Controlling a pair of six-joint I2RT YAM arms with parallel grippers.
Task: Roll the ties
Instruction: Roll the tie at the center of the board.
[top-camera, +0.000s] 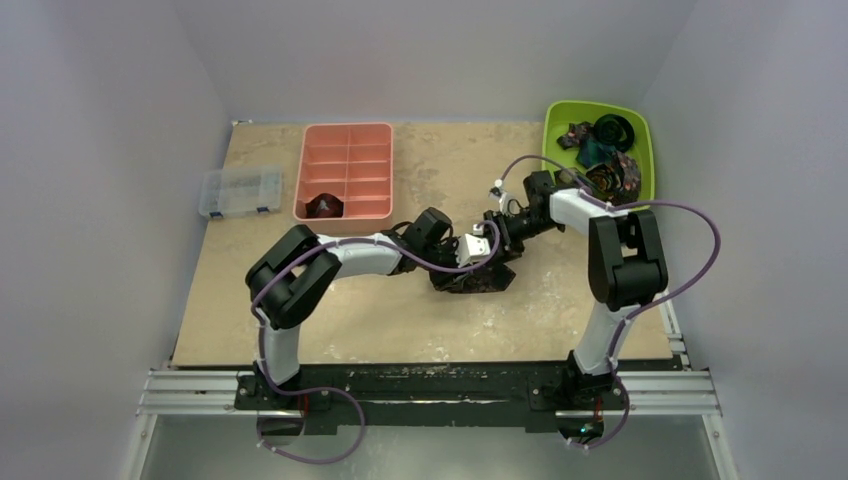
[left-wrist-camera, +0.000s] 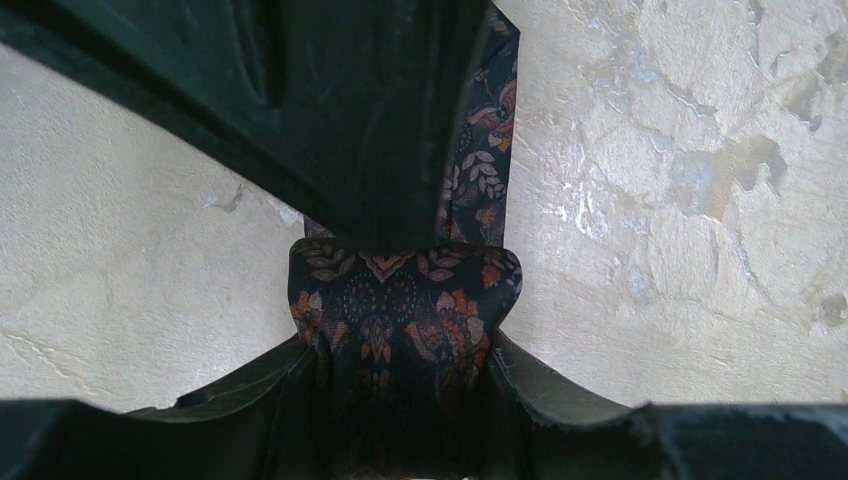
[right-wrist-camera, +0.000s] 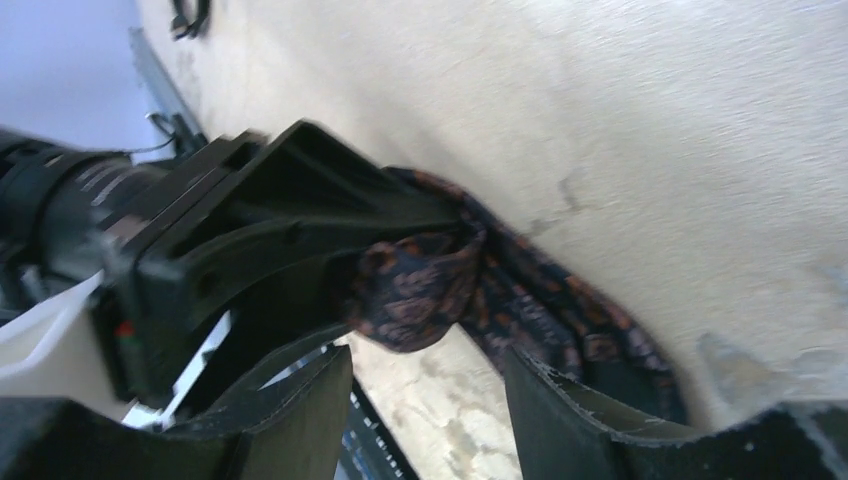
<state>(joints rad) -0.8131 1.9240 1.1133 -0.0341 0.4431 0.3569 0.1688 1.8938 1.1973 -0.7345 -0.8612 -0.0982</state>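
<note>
Left end effector (left-wrist-camera: 400, 350) is clamped on the coiled end of the brown-maroon tie (left-wrist-camera: 400, 285); I have the coil squeezed between both fingers, and its loose tail runs straight ahead of the fingertips, flat on the counter (left-wrist-camera: 700, 200). My right end effector (right-wrist-camera: 428, 355) faces it at close range, fingers spread apart, with the coil just ahead of the gap. Farther off, a green bin (top-camera: 552, 130) behind my right end effector holds more ties (top-camera: 605, 150), and a pink tray (top-camera: 345, 130) beyond my left end effector has one rolled tie (top-camera: 323, 206) in a corner compartment.
</note>
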